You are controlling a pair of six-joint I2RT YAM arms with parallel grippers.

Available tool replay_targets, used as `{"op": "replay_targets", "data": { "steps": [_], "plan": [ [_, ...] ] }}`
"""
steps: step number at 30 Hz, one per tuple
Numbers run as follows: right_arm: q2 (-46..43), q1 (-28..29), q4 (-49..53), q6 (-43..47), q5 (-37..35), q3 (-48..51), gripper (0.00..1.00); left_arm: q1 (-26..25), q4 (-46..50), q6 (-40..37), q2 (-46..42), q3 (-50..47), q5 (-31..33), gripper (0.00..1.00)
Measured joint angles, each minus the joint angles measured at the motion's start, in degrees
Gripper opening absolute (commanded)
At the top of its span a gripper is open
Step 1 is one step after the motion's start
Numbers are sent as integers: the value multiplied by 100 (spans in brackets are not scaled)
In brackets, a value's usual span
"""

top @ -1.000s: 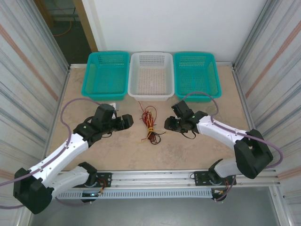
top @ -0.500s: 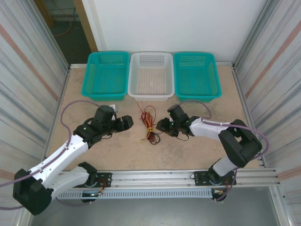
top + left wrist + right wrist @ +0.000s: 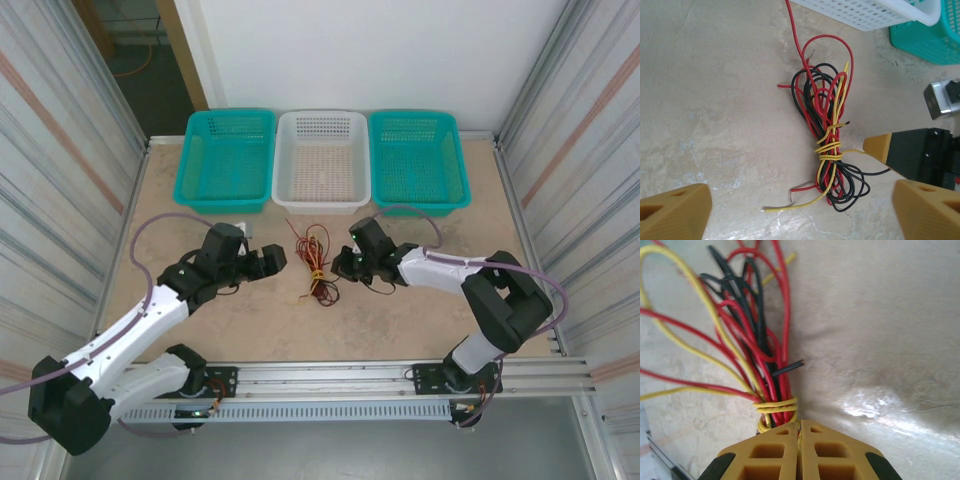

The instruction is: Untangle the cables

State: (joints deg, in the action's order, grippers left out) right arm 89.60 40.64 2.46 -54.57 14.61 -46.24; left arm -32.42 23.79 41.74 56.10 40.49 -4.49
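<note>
Right wrist view puts my right tool (image 3: 800, 424) closed tight at the yellow turns binding the cables (image 3: 765, 365), seemingly pinching a yellow strand (hidden inside the jaws), so this arm is the nearer one. From above, the bundle lies on the tabletop (image 3: 400, 322) between both tools, just short of the white basket (image 3: 322, 205), its long axis running near-to-far across the line joining them, while my left tool (image 3: 272, 258) stands wide open near its left side. Thin red, black and pale yellow wires fold into long loops, cinched mid-length, ends splaying loose.
</note>
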Motion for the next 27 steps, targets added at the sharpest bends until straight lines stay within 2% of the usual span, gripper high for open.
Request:
{"op": "replay_targets", "data": {
  "steps": [9, 13, 16, 18, 23, 27],
  "plan": [
    [-254, 343, 1596, 1718, 7, -2232, 0, 317, -203, 122, -92, 225, -586, 99],
    [-367, 442, 2157, 2430, 42, -2885, 0, 964, -433, 474, -435, 323, -1172, 99],
    [-426, 446, 2396, 2785, 55, -3027, 0, 1375, -658, 844, -592, 343, -1585, 99],
    [-448, 455, 2518, 2938, 83, -3027, 0, 1473, -857, 1143, -603, 315, -1871, 99],
    [-457, 549, 2632, 3119, 175, -3027, 0, 1484, -1661, 1919, -588, -131, -2494, 99],
    [-479, 612, 2629, 3156, 195, -3027, 0, 1482, -1851, 2253, -584, -527, -2815, 99]
  ]
}}
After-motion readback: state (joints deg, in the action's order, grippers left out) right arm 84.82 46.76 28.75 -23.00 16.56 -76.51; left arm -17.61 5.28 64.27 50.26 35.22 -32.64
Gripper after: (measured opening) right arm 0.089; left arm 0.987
